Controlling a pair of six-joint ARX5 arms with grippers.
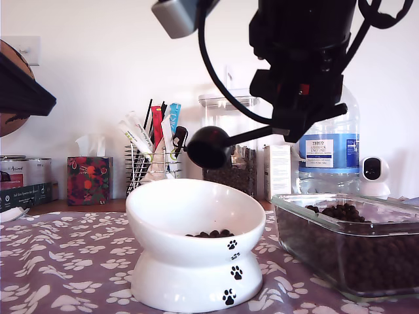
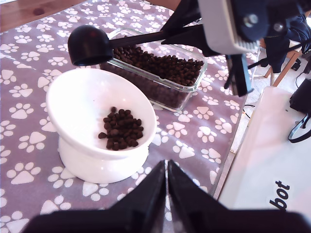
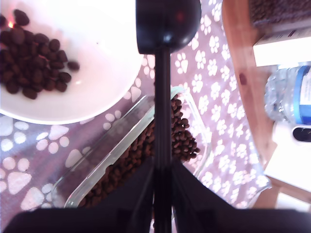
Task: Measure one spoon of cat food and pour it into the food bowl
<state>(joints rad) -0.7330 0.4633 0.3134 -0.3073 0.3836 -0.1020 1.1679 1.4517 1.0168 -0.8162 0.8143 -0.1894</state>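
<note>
The black spoon (image 1: 208,147) hangs in the air above the far rim of the white food bowl (image 1: 196,268), domed back up. My second gripper (image 1: 298,127) is shut on the end of its handle (image 3: 162,121). In the second wrist view the spoon's bowl (image 3: 167,24) sits past the food bowl's rim (image 3: 97,92). A small heap of cat food (image 2: 120,130) lies inside the food bowl (image 2: 73,102). My first gripper (image 2: 166,189) is shut on nothing, held above the cloth on the near side of the food bowl.
A clear glass dish (image 1: 347,261) full of kibble stands at the exterior view's right, close to the food bowl. Behind are a clear canister (image 1: 229,124), a water bottle (image 1: 330,150), a wire rack (image 1: 154,160), a tissue box (image 1: 88,180) and a small white camera (image 1: 374,173).
</note>
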